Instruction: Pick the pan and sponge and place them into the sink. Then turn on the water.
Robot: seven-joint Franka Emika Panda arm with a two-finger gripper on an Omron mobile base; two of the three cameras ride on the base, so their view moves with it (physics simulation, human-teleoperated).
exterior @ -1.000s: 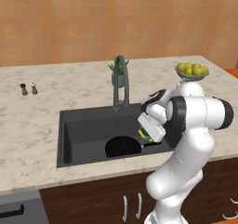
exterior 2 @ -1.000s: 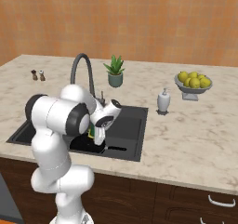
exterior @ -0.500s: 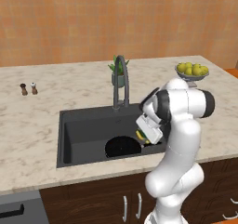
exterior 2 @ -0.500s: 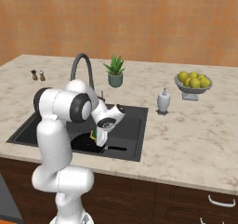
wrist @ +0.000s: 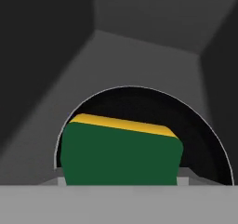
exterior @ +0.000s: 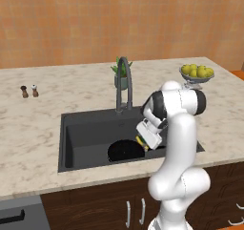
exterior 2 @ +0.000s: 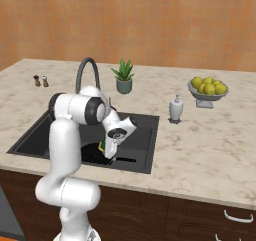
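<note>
Evidently unlabelled sponge (wrist: 121, 155) above pan (wrist: 200, 139).

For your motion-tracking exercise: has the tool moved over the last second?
Yes. Against the faucet, the tool has dropped lower into the sink, carrying the sponge down over the pan.

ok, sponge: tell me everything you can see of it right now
The sponge is a small rectangular block with rounded corners, dark green on the broad face toward the hand camera, with a yellow layer showing as a strip along its far edge. It sits at the tool, low inside the sink, above the black pan. The fingers are visible on either side of it, holding it.
</note>
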